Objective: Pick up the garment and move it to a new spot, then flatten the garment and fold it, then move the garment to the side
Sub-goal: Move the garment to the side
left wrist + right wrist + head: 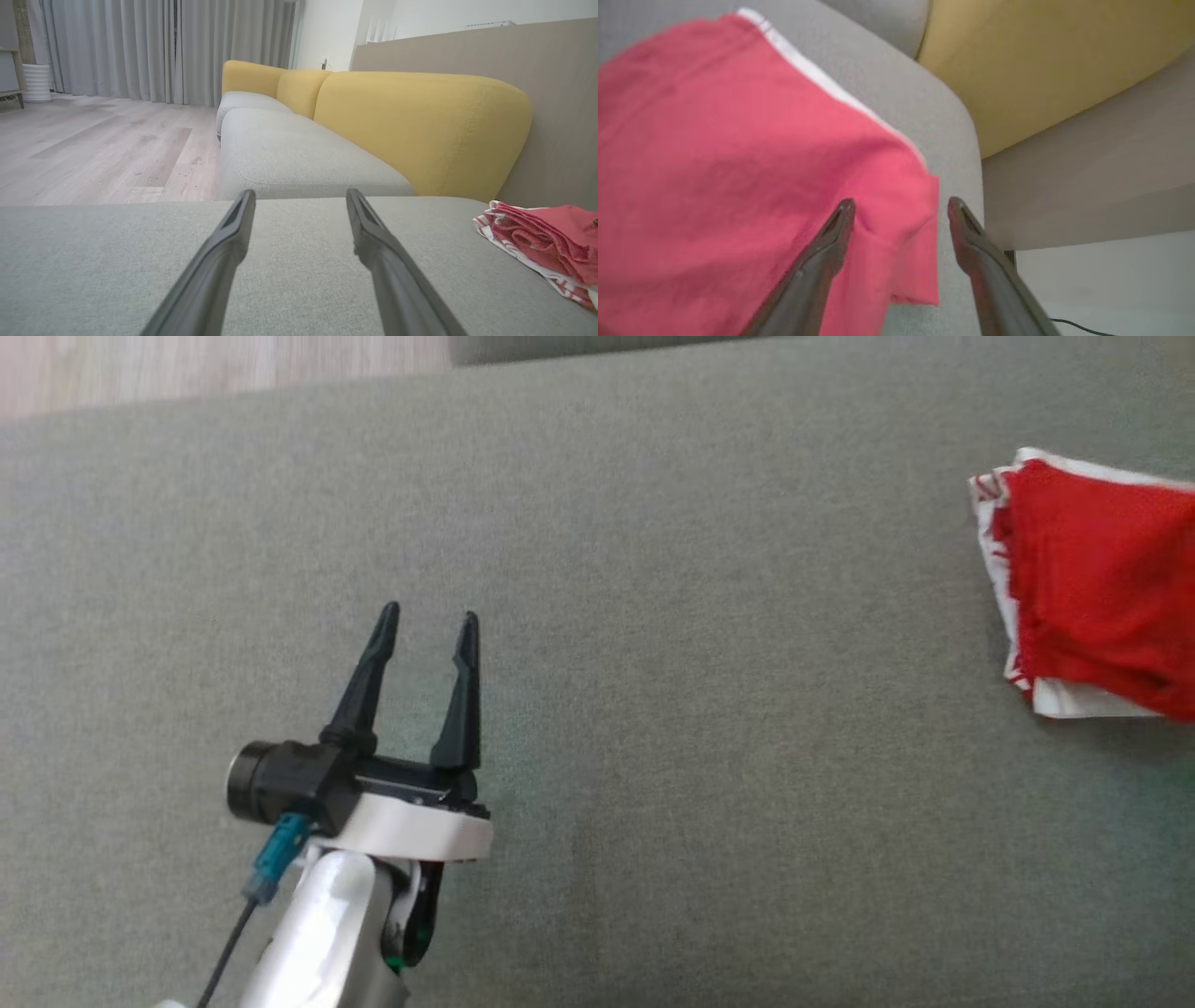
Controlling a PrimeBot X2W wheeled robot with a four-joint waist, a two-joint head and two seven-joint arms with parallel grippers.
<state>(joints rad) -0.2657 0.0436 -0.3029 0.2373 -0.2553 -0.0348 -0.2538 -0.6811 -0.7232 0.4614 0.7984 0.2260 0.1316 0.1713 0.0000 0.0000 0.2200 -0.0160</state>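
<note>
Head view looks down on the grey woven sofa seat (653, 616), where my left gripper (429, 612) hovers at lower left, its two dark fingers spread with nothing between them, and the folded red mesh garment with white trim (1092, 588) lies well apart, far to the right. My left wrist view adds the room beyond (mustard-yellow padded backrest (420, 130), pale wood floor (93, 140), grey curtains (140, 46)) and the garment's stacked layers side-on. My right wrist view, somewhat blurred, looks closely over the cloth: my right gripper (900, 203) stands open, one finger over fabric, the other over bare seat beside its corner.
</note>
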